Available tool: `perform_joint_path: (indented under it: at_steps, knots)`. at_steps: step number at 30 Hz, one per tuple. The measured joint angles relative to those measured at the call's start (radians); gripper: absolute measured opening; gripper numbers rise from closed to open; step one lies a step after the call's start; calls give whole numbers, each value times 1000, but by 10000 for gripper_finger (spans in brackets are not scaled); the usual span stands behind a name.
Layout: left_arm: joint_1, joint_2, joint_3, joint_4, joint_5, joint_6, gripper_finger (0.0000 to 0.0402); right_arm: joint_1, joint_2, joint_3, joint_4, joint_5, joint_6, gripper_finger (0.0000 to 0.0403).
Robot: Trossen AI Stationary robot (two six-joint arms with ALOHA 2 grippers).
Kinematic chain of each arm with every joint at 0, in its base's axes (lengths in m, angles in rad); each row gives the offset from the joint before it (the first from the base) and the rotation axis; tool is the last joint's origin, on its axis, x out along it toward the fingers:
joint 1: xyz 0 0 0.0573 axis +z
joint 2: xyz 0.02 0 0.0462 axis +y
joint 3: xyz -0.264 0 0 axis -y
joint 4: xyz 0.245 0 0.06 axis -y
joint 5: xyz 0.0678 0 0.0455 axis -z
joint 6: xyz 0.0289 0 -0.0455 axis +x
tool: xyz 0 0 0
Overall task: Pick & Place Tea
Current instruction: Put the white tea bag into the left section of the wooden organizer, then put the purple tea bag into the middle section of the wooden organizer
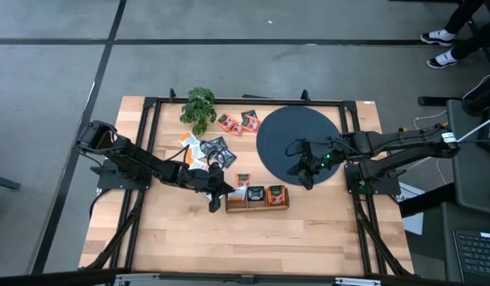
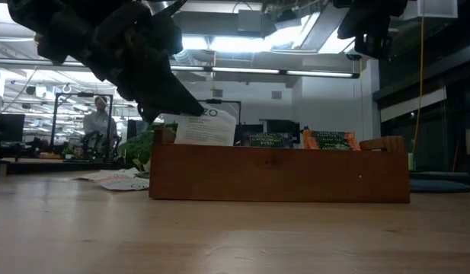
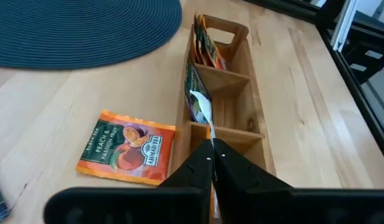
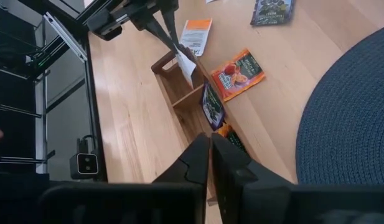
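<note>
- My left gripper (image 1: 218, 199) is at the left end of the long wooden three-compartment tray (image 1: 257, 206), its fingers pressed together on a white tea-bag packet (image 3: 203, 109) that stands upright in the tray's left end compartment.
- In the low view that white packet (image 2: 206, 127) pokes above the tray's front wall (image 2: 280, 174), with my left gripper (image 2: 170, 99) pinching it from above.
- The middle compartment holds a dark packet (image 4: 212, 106); the far end compartment holds orange ones (image 3: 207, 46).
- An orange-red peach tea-bag packet (image 3: 127, 147) lies flat on the wooden table (image 1: 189, 238) just beside the tray.
- More loose packets (image 1: 205, 149) lie scattered between the small green leafy plant (image 1: 199, 106) and the tray.
- My right gripper (image 1: 302, 172) hovers over the edge of the round dark blue woven mat (image 1: 280, 131), its fingers pressed together and holding nothing.
</note>
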Motion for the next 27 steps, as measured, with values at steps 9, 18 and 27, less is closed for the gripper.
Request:
perform_joint_path:
  at_steps: [9, 18, 27]
  knots:
    - [2, 0, 0, -37, -39, 13, 49, 0, 0, 0, 0, 0, 4, 6]
    - [12, -32, 0, -18, -59, 44, 70, 0, 0, 0, 0, 1, 7, 29]
    - [84, -200, 0, -132, -141, 86, 66, 0, 0, 0, 3, 1, -5, 32]
